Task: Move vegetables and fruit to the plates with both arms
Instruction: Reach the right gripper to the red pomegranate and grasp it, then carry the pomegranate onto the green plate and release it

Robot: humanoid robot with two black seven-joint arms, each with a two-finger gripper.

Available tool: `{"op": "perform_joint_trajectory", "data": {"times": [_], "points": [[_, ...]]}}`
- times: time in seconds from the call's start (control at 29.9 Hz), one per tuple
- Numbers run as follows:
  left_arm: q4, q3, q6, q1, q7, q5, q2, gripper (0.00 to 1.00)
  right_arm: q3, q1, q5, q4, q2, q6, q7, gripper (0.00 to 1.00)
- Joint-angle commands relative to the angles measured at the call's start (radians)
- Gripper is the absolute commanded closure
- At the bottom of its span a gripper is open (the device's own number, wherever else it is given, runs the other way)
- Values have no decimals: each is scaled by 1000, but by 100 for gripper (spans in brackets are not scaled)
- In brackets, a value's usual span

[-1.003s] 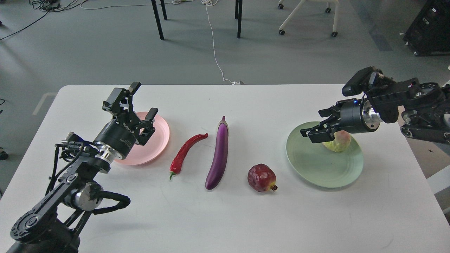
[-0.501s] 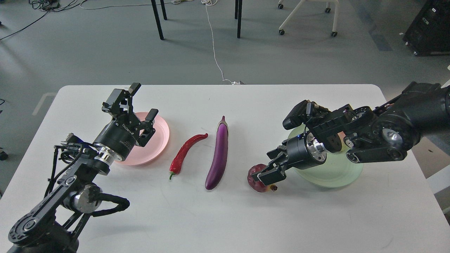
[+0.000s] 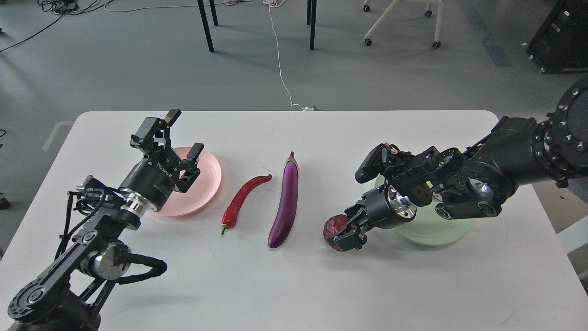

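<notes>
Vegetables lie side by side in the middle of the white table. The purple eggplant runs from near to far, its stem end pointing away and its fat end close. The red chili lies just left of it, slanted, with its green stem at the near end and its thin tip pointing far and right.

The dark red fruit sits on the table right of the eggplant, beside the green plate. The right gripper is down on it, one finger on each side; I cannot tell if they squeeze it.

The left gripper hangs over the pink plate with its fingers spread wide.

Behind the table is a grey floor with a white cord and a chair on wheels.
</notes>
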Motion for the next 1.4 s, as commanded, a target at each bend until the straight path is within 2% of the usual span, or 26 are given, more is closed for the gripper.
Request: {"op": "perform_joint_trajectory", "data": {"times": [0.0, 0.03, 0.17, 0.4, 0.6, 0.74, 0.97, 1.07, 1.14, 1.37], "points": [[0, 1, 0, 0, 0, 0, 2, 2, -6, 3, 0, -2, 1, 0, 0, 53], [0, 1, 0, 0, 0, 0, 2, 2, -6, 6, 0, -1, 1, 0, 0, 57], [0, -1, 0, 0, 0, 0, 5, 2, 9, 46, 8, 12, -21, 0, 0, 57], [-6, 1, -1, -2, 0, 0, 5, 2, 16, 191, -71, 78, -225, 4, 0, 56], [-6, 5, -1, -5, 0, 0, 2, 2, -76, 179, -208, 67, -396, 4, 0, 55], [-6, 10, -1, -5, 0, 1, -1, 2, -77, 115, -219, 56, -433, 4, 0, 52], [-8, 11, -1, -5, 0, 1, -3, 2, -52, -12, -214, -60, -401, 0, 0, 34], [-8, 11, -1, -5, 0, 1, -1, 2, -46, -40, -211, -68, -381, -2, 0, 17], [-8, 10, -1, -5, 0, 1, 0, 2, -46, -42, -211, -68, -382, -2, 0, 10], [-8, 10, -1, -5, 0, 1, 0, 2, 5, -17, -205, -41, -413, -2, 0, 4]]}}
